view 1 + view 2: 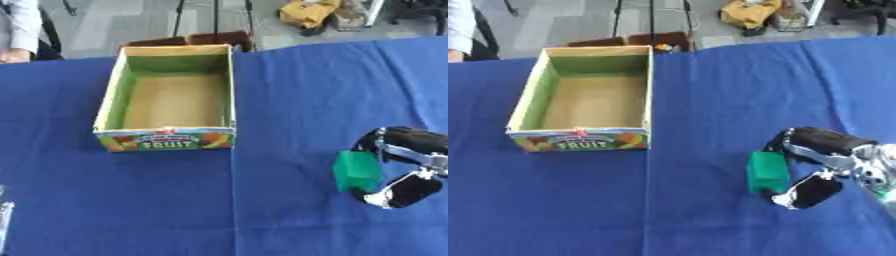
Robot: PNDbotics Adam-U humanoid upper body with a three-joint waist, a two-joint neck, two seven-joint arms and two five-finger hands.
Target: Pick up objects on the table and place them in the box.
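Blue cloth covers the table [289, 90] across the left eye view, where we see our right hand [409, 165] at the right edge, fingers and thumb curled round a green block [356, 171]. Upper left of centre stands the open cardboard box [230, 85], its inside bare, FRUIT printed on its near wall. Turning to the right eye view, we find the block held well right of the box and lower in the frame.
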